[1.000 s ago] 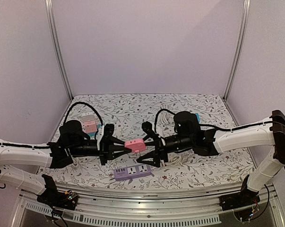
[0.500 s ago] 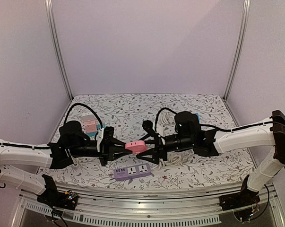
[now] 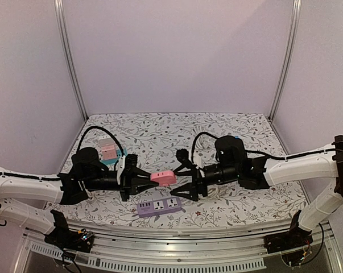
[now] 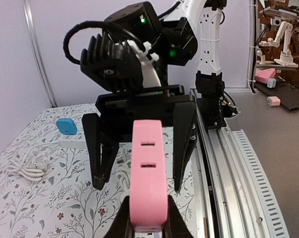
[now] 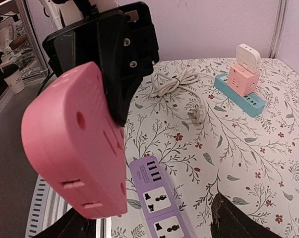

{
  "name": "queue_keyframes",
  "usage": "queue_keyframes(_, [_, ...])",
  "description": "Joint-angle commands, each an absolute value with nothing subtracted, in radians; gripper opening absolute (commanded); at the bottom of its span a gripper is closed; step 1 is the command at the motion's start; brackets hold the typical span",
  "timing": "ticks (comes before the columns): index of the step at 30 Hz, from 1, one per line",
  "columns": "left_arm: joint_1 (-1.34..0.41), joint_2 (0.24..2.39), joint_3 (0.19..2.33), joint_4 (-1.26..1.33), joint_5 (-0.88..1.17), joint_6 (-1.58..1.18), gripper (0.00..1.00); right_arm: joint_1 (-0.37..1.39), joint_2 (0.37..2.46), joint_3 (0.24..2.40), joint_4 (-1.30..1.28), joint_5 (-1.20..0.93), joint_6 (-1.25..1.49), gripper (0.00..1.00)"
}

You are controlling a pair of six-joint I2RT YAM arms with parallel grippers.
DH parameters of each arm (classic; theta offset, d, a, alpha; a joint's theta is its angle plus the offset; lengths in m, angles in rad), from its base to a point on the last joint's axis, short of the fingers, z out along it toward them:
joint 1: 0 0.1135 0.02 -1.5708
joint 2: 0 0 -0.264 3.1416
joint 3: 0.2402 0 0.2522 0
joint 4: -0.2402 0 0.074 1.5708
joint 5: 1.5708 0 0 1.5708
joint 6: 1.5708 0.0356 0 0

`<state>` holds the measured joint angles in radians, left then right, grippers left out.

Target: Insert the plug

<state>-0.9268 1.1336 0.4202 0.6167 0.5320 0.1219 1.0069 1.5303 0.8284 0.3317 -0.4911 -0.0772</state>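
Currently, L gripper (image 3: 149,180): clamped on one end of pink socket block (image 3: 163,177), held in mid-air btwn the arms.
R gripper (image 3: 178,174): spread wide, nothing in it, fingers just off block's free end.
Plug (image 5: 195,116): white, lying on table (image 3: 160,128) at end of coiled white cord (image 5: 171,79); well apart from block.
Purple strip (image 3: 160,206): on table under block, sockets up.
Teal strip (image 5: 238,94): table's left side, pink + white cubes (image 5: 243,67) stacked on it.
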Motion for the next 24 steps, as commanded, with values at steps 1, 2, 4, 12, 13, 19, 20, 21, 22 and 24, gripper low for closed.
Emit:
queue_keyframes(1, [-0.942, 1.127, 0.394, 0.644, 0.518, 0.117, 0.00, 1.003, 1.488, 0.830, 0.239, -0.558, -0.101, 0.79])
queue_keyframes(2, [-0.942, 1.129, 0.391, 0.642, 0.516, 0.121, 0.00, 1.003, 1.485, 0.838, 0.218, -0.562, -0.107, 0.80])
queue_keyframes(4, [-0.942, 1.127, 0.381, 0.631, 0.502, 0.129, 0.00, 1.004, 1.475, 0.849, 0.189, -0.560, -0.126, 0.82])
queue_keyframes(12, [-0.942, 1.155, 0.304, 0.657, 0.460, 0.142, 0.00, 1.006, 1.514, 0.956, 0.149, -0.574, -0.165, 0.63])
queue_keyframes(13, [-0.942, 1.161, 0.296, 0.664, 0.458, 0.143, 0.00, 1.007, 1.522, 0.966, 0.150, -0.590, -0.175, 0.59])
queue_keyframes(19, [-0.938, 1.205, 0.263, 0.731, 0.442, 0.144, 0.00, 1.009, 1.640, 1.043, 0.114, -0.660, -0.198, 0.46])
queue_keyframes(20, [-0.934, 1.213, 0.261, 0.738, 0.440, 0.143, 0.00, 1.009, 1.654, 1.051, 0.107, -0.668, -0.199, 0.45])
queue_keyframes(21, [-0.930, 1.219, 0.259, 0.742, 0.440, 0.140, 0.00, 1.010, 1.669, 1.057, 0.101, -0.673, -0.201, 0.44])
queue_keyframes(22, [-0.926, 1.227, 0.258, 0.746, 0.440, 0.134, 0.00, 1.010, 1.684, 1.060, 0.098, -0.679, -0.205, 0.43])
queue_keyframes(24, [-0.918, 1.245, 0.253, 0.759, 0.442, 0.128, 0.00, 1.010, 1.699, 1.064, 0.092, -0.687, -0.218, 0.41])
